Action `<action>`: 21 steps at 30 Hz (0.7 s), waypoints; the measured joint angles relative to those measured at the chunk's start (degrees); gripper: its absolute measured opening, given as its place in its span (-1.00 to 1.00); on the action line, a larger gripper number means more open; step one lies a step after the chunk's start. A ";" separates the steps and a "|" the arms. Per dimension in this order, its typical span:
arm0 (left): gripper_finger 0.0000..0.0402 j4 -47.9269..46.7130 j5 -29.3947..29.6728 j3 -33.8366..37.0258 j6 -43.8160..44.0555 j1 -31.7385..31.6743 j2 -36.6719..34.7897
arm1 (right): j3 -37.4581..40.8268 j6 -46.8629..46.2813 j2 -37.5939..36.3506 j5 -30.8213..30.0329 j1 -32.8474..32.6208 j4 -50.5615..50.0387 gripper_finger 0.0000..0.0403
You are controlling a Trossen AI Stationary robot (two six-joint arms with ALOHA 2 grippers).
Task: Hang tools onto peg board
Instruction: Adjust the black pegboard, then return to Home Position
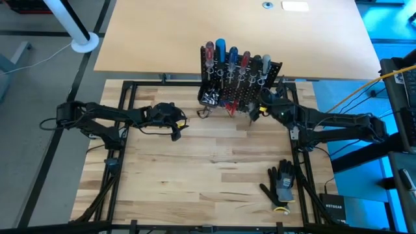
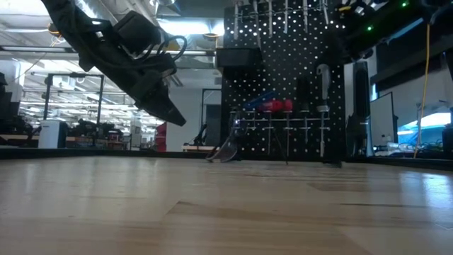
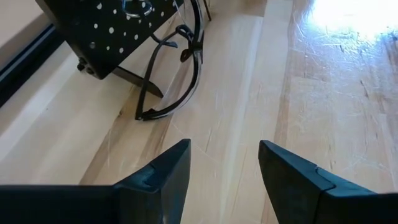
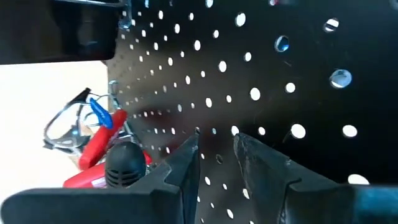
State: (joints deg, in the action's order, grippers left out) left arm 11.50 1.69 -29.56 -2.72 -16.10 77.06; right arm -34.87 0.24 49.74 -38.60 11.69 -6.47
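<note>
The black peg board point(image 1: 250, 88) stands at the far middle of the table on thin legs. Several tools point(image 1: 233, 60) with red, blue and black handles hang in its wire rings. More tools point(image 4: 99, 163), red and black-handled, hang low on the board. My right gripper point(image 4: 216, 142) is at the board's right end, its fingers a narrow gap apart, close to the perforated face point(image 4: 261, 74), with nothing between them. My left gripper point(image 3: 224, 149) hovers open above the table, left of the board, holding nothing.
Clear safety glasses point(image 3: 174, 74) hang low on the board by its left leg, in front of my left gripper. A black-and-grey work glove point(image 1: 281, 185) lies near the right front corner. Bare wood point(image 1: 208, 169) fills the middle and the near side.
</note>
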 joint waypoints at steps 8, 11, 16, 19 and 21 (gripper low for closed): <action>-0.12 0.36 0.00 0.00 0.04 0.00 0.02 | 0.00 1.61 -0.09 0.05 1.87 0.03 -0.43; -0.12 0.49 -0.01 0.00 0.04 0.00 -0.02 | -1.66 0.69 -1.20 2.32 0.39 -2.33 -0.43; -0.12 -2.69 -0.28 -1.42 0.80 1.03 -2.66 | -7.64 -4.68 -1.31 10.04 -5.30 -8.52 -0.43; -0.12 -4.13 -0.42 -1.99 1.42 2.50 -6.13 | -8.92 -7.48 -0.98 17.39 -9.32 -6.78 -0.43; -0.14 -2.48 -0.43 -1.80 1.79 3.53 -8.59 | -7.88 -7.71 -0.12 21.62 -11.72 -2.66 -0.43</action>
State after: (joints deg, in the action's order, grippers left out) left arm 9.02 1.26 -31.36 -0.93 -12.57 68.47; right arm -42.76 -7.48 49.62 -16.98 -0.03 -9.13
